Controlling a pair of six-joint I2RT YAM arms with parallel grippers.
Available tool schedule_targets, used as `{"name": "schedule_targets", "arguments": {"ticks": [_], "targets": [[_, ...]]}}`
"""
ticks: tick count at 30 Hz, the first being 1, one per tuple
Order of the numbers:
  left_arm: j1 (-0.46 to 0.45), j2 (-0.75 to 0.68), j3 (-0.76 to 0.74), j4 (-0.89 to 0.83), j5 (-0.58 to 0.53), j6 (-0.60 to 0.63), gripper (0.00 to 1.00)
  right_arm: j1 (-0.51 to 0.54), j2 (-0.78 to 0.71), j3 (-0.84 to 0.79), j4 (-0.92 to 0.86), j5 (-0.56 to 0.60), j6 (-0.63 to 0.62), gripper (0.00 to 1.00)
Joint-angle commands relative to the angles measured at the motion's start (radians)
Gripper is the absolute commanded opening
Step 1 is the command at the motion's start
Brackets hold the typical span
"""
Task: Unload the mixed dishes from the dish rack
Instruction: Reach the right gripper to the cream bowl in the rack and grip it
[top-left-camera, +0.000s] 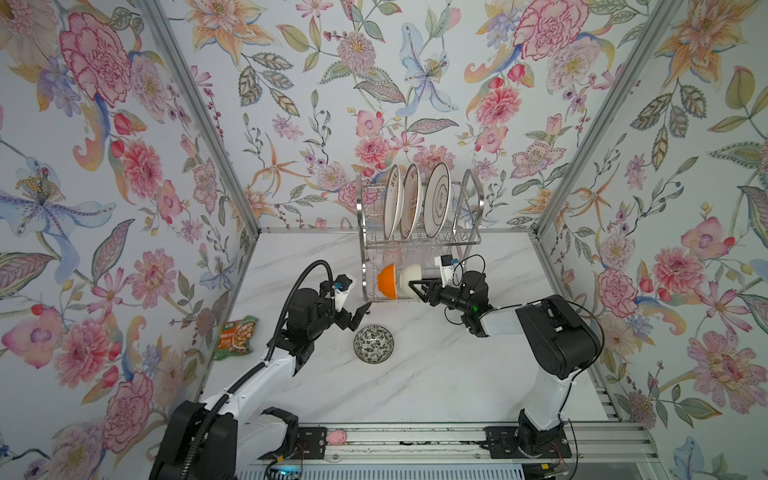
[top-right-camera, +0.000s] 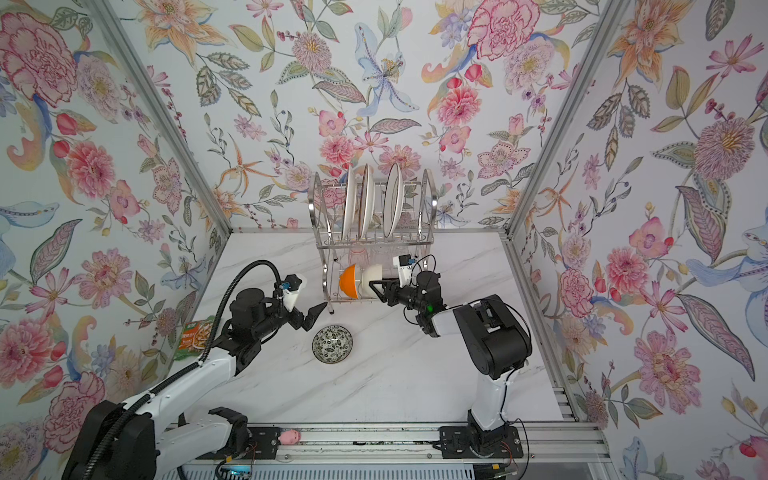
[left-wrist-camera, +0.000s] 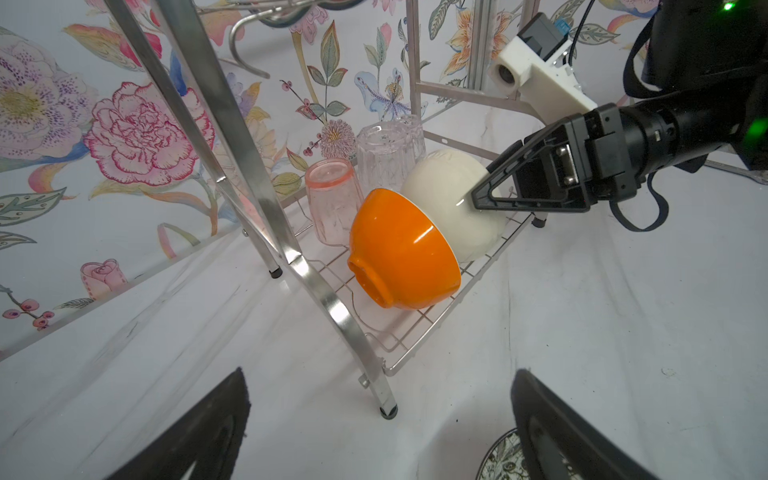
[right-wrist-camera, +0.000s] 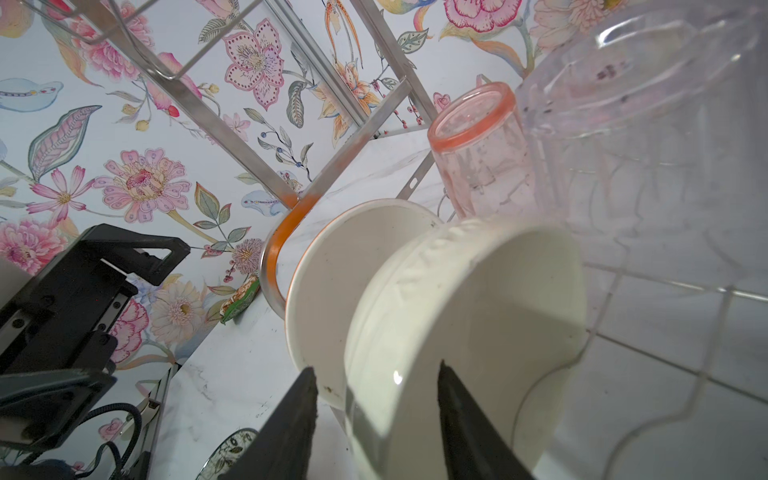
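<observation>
On the lower shelf of the dish rack (left-wrist-camera: 232, 124), the right pincer (right-wrist-camera: 376, 368) straddles the rim of the cream bowl (left-wrist-camera: 440, 195), jaws not yet clenched. The orange bowl (left-wrist-camera: 399, 249) sits just beside it, with the pink tumbler (left-wrist-camera: 332, 199) and clear tumbler (left-wrist-camera: 386, 153) behind. The left pincer (top-left-camera: 360, 316) hovers released.

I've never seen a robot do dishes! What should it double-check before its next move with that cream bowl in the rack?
1. Right claw straddles the cream bowl rim, one finger inside, one outside: ok.
2. Claw closed firmly on the rim: not ok, gaps show.
3. Orange bowl free of the cream bowl: cannot tell, they overlap closely.
4. Pink tumbler and clear tumbler not touching the claw: ok.
5. Left claw outside the dish rack, open: ok.
6. Bare table beside the patterned bowl for setting down: ok.
</observation>
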Motion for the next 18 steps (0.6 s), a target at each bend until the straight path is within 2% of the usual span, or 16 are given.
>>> {"name": "schedule_targets", "arguments": {"ticks": [1, 9, 18], "targets": [[-0.011, 0.015, 0.05, -0.015, 0.043, 0.03, 0.99, 0.009, 0.041, 0.03, 0.055, -0.029, 0.043, 0.47], [-0.016, 0.046, 0.074, -0.003, 0.042, 0.009, 0.99, 0.008, 0.097, 0.067, 0.107, -0.055, 0.091, 0.42], [-0.02, 0.027, 0.067, -0.009, 0.021, 0.008, 0.99, 0.018, 0.1, 0.036, 0.173, -0.02, 0.119, 0.37]]}}
